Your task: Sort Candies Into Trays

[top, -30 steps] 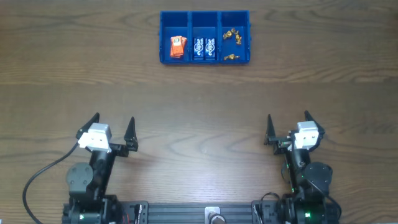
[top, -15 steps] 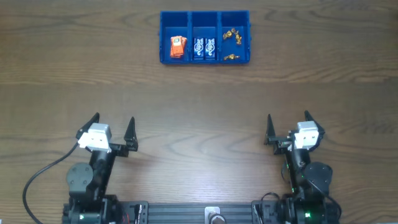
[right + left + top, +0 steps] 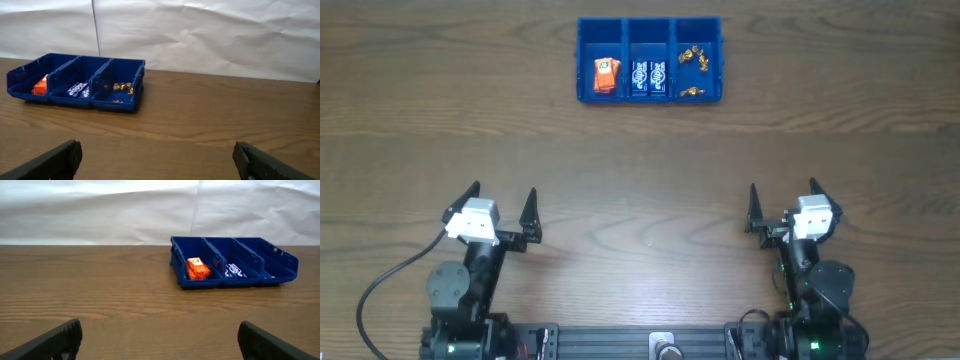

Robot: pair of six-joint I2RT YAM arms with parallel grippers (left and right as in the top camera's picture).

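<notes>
Here the orange candies [image 3: 606, 76], blue candies [image 3: 648, 76] and gold candies [image 3: 692, 60] lie one kind per compartment of the blue tray [image 3: 650, 23], at the far side of the table [image 3: 640, 170]; the sort appears complete. The left gripper [image 3: 503, 190] and right gripper [image 3: 783, 187] sit near their bases, well apart from the tray, jaws spread and empty, a pose that suits a finished task.
</notes>
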